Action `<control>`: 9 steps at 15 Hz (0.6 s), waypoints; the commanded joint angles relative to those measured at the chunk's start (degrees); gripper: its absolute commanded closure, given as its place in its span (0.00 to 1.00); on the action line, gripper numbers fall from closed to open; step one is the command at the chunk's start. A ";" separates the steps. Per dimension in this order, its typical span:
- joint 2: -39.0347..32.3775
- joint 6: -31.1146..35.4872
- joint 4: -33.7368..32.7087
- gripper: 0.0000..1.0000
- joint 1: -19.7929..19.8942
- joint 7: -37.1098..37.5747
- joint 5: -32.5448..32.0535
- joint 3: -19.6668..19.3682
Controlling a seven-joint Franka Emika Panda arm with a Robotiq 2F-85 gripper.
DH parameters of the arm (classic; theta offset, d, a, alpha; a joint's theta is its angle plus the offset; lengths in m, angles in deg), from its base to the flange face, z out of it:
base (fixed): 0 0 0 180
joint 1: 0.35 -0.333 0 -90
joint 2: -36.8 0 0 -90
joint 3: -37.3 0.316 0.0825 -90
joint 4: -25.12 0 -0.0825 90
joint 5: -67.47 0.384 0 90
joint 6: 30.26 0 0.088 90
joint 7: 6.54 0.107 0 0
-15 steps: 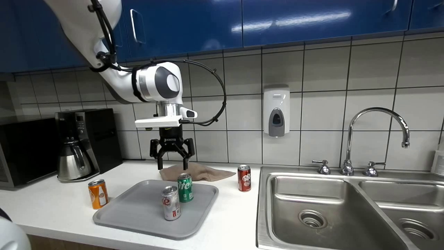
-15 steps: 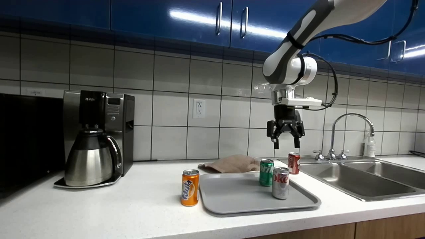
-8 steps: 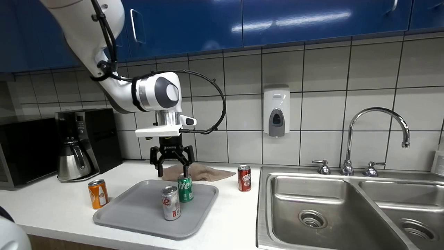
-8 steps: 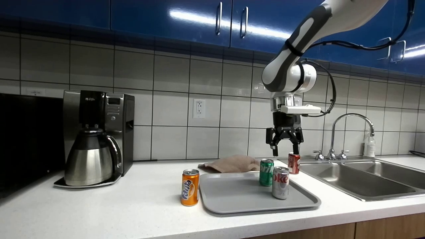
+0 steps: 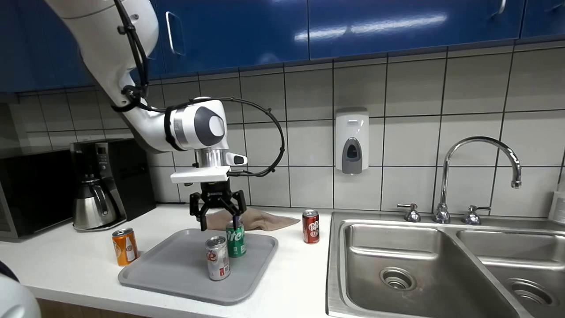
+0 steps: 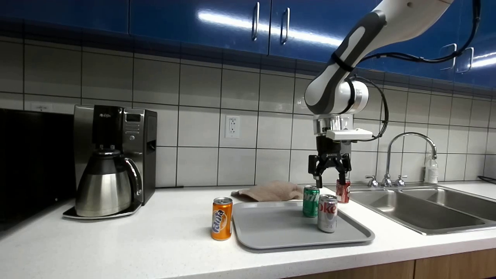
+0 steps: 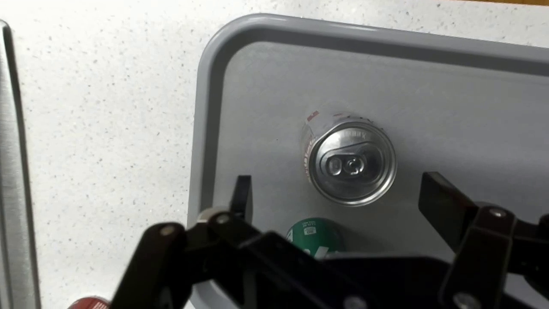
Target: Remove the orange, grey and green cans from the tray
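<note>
The grey tray (image 5: 167, 265) lies on the counter and shows in both exterior views (image 6: 267, 228). The silver-grey can (image 5: 217, 260) and the green can (image 5: 237, 243) stand upright on it, close together. The orange can (image 6: 222, 220) stands on the counter beside the tray. My gripper (image 5: 220, 224) is open and empty, pointing down above the tray. In the wrist view the fingertips (image 7: 337, 191) are wide apart. The grey can's lid (image 7: 352, 165) shows just ahead, between their lines. The green can (image 7: 316, 235) is partly hidden behind the gripper's linkage.
A red can (image 5: 311, 227) stands on the counter between tray and sink (image 5: 334, 274). A brown cloth (image 6: 271, 192) lies behind the tray. A coffee maker (image 6: 110, 182) stands at the far end near the wall. A faucet (image 5: 446, 176) rises behind the sink.
My gripper has come down toward the tray and stays open, shifting slightly toward the coffee maker side at the end. The cans and tray have not moved.
</note>
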 commanded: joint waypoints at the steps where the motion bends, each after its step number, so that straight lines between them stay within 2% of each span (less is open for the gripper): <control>1: 0.22 2.35 1.56 0.00 -0.05 -0.87 -1.35 0.87; 9: -0.15 4.59 3.64 0.00 -0.38 -0.71 -2.17 1.24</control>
